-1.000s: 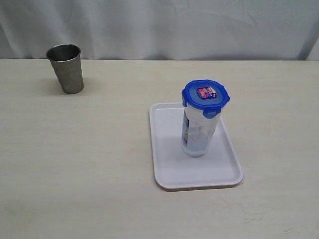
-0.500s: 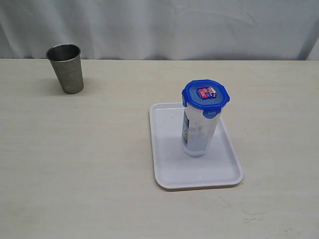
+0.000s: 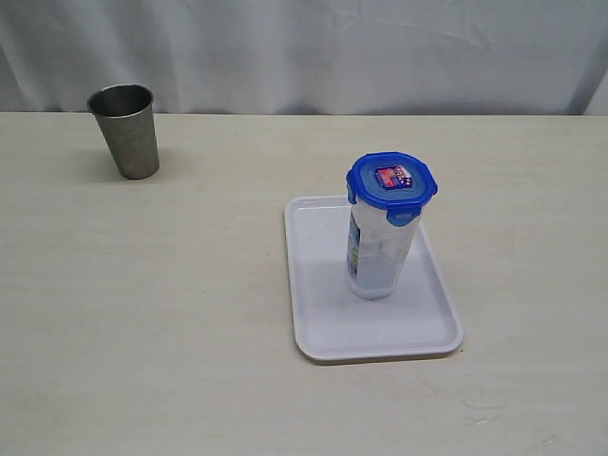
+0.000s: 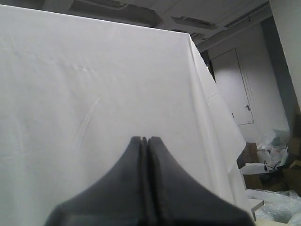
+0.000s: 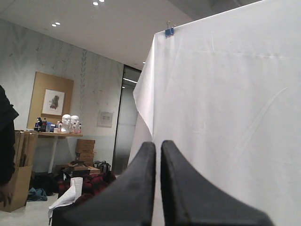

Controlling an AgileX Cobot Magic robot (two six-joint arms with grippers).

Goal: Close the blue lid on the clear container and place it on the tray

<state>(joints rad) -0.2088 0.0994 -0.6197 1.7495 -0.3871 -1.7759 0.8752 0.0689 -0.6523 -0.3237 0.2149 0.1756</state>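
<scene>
The clear container [image 3: 378,258] stands upright on the white tray [image 3: 323,328], right of the table's middle. The blue lid [image 3: 391,180] sits on top of it with its red-blue sticker facing up. Neither arm shows in the exterior view. My left gripper [image 4: 145,139] is shut with nothing between its fingers and faces a white curtain. My right gripper [image 5: 158,143] is also shut and empty, with only a thin slit between its fingers, pointing at the curtain's edge. Both are well away from the container.
A steel tumbler cup [image 3: 125,130] stands at the back left of the table. A white curtain [image 3: 304,52] hangs behind the table. The right wrist view shows a room with boxes and a shelf beyond the curtain.
</scene>
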